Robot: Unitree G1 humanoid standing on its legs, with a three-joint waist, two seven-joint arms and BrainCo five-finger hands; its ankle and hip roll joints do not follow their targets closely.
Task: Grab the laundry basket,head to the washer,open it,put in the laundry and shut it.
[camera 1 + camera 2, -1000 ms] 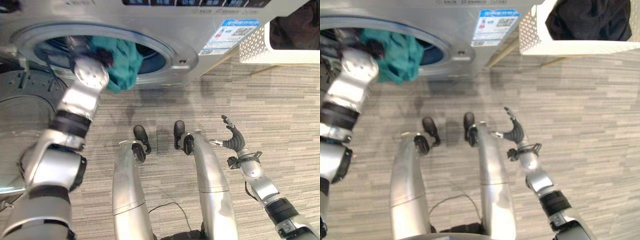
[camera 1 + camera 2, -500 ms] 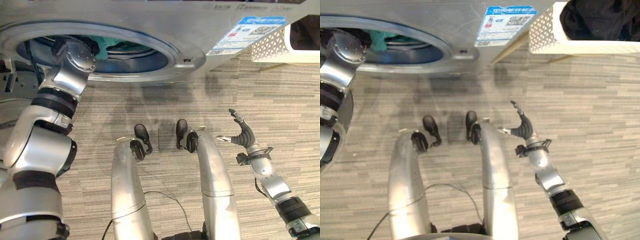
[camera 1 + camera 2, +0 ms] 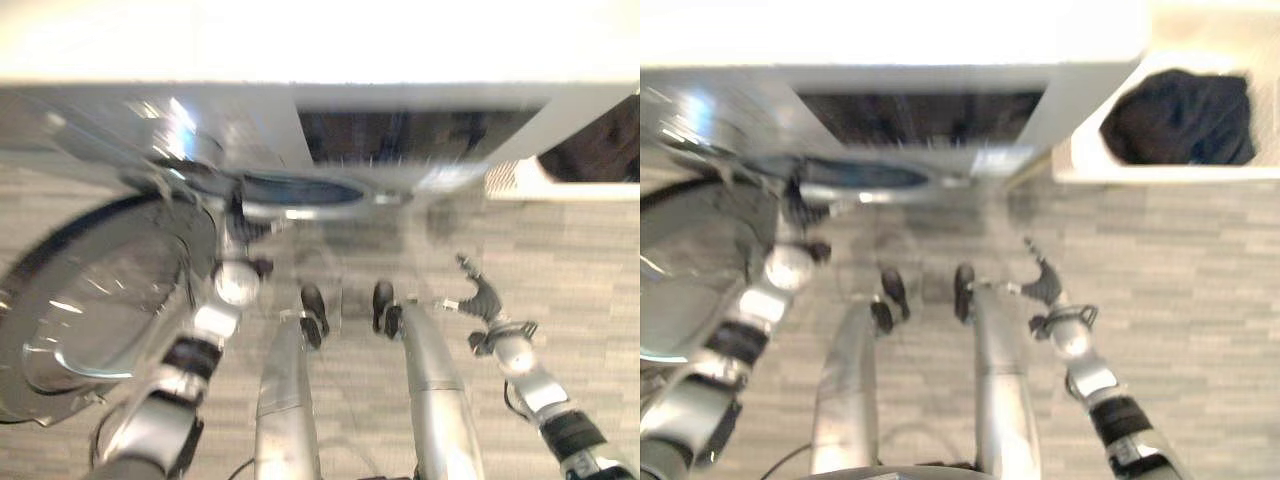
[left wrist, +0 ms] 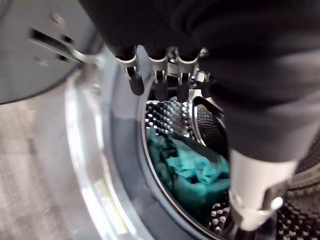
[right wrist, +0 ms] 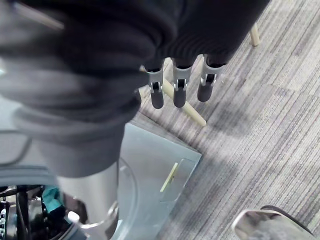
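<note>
Your left hand (image 4: pixel 160 75) sits at the washer (image 3: pixel 400 140) opening, fingers relaxed, empty; teal cloth (image 4: pixel 192 172) in drum. Right hand (image 3: pixel 480 298) splayed over floor.

grey striped carpet (image 3: pixel 1200 260) underfoot; pale wooden legs (image 5: pixel 185 107) standing on carpet near washer corner.

Laundry room, washer (image 3: pixel 300 120), white laundry basket (image 3: pixel 1090 160), grey striped carpet (image 3: pixel 1200 260)

Washer (image 3: pixel 940 110): door (image 3: pixel 100 300) swung open beside its port. Teal laundry (image 4: pixel 192 175) crumpled inside washer drum. White perforated basket (image 3: pixel 1160 165) beside washer, holding dark clothes (image 3: pixel 1180 120).
</note>
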